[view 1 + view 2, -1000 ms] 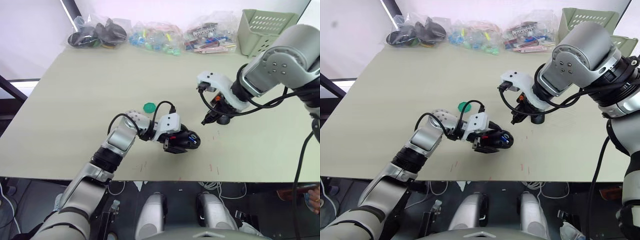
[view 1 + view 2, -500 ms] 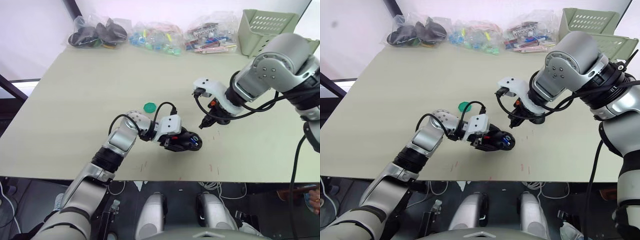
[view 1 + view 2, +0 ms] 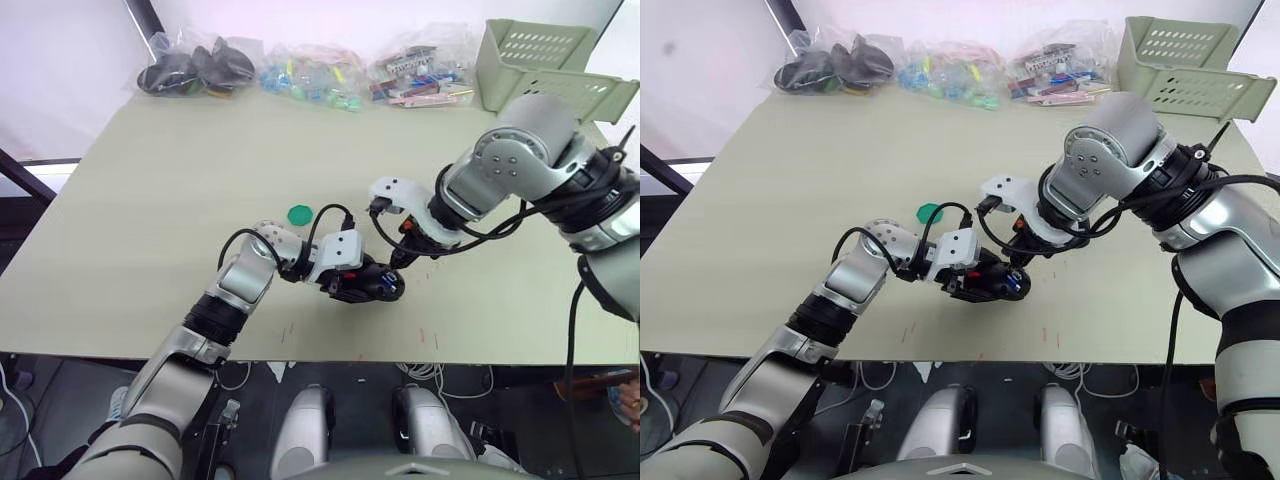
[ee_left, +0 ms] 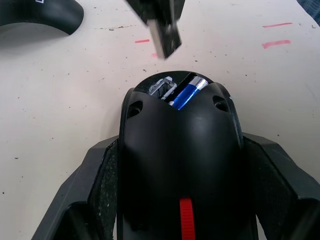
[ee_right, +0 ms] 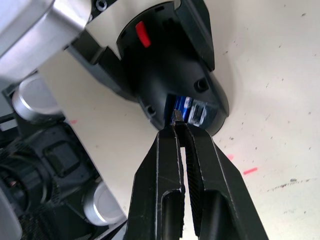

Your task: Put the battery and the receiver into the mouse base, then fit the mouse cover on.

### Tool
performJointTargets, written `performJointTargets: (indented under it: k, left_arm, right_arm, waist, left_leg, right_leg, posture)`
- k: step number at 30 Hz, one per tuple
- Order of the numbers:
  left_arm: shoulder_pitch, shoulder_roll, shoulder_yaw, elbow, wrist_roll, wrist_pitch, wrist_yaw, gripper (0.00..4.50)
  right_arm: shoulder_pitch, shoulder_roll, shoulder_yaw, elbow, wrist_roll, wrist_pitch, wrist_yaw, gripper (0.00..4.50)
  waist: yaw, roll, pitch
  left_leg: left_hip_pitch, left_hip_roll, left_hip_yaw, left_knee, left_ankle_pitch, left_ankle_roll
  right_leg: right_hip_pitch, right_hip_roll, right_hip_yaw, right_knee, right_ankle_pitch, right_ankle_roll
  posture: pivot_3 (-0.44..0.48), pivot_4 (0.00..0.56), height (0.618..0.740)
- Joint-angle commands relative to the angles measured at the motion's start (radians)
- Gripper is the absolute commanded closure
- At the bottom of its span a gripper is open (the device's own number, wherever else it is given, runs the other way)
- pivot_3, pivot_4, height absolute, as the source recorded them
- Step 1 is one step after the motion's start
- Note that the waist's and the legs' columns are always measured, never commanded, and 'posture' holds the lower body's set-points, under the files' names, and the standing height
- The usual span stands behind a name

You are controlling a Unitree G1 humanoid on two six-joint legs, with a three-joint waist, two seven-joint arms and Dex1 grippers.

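Now we keep the left gripper (image 4: 180, 165) clamped on the mouse base (image 4: 181, 145), battery (image 4: 187, 92) seated, and lower the shut, empty right gripper (image 5: 178, 125) to press on the receiver in its adjacent slot.

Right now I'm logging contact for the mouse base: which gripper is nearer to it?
Left. The left gripper clamps the mouse base between its fingers. The right gripper, shut and empty, hovers just off the base's open end without touching it.
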Motion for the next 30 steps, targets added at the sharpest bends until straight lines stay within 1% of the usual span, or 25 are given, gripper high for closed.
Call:
performJointTargets:
  k: [1, 10, 30]
  left_arm:
    - [0.004, -0.004, 0.002, -0.022, 0.008, 0.01, 0.021, 1.58]
    - [0.014, -0.005, -0.001, -0.04, 0.008, 0.033, 0.036, 1.58]
    - [0.02, -0.008, -0.004, -0.067, 0.005, 0.058, 0.045, 1.58]
  right_arm:
    - [0.002, 0.011, -0.013, 0.005, -0.012, 0.005, -0.016, 4.5]
    - [0.034, 0.034, -0.018, 0.024, -0.062, 0.005, -0.029, 4.5]
    - [0.099, 0.06, -0.026, 0.027, -0.192, 0.005, 0.011, 4.5]
  waist:
    - [0.001, 0.0, 0.0]
    - [0.001, 0.0, 0.0]
    - [0.001, 0.0, 0.0]
  left_leg:
    - [0.0, 0.0, 0.0, 0.0, 0.0, 0.0]
    - [0.0, 0.0, 0.0, 0.0, 0.0, 0.0]
    - [0.0, 0.0, 0.0, 0.001, 0.0, 0.0]
  right_leg:
    - [0.0, 0.0, 0.0, 0.0, 0.0, 0.0]
    - [0.0, 0.0, 0.0, 0.0, 0.0, 0.0]
    - [0.0, 0.0, 0.0, 0.0, 0.0, 0.0]
  posture:
    - [0.0, 0.15, 0.74]
    - [0.0, 0.15, 0.74]
    - [0.0, 0.15, 0.74]
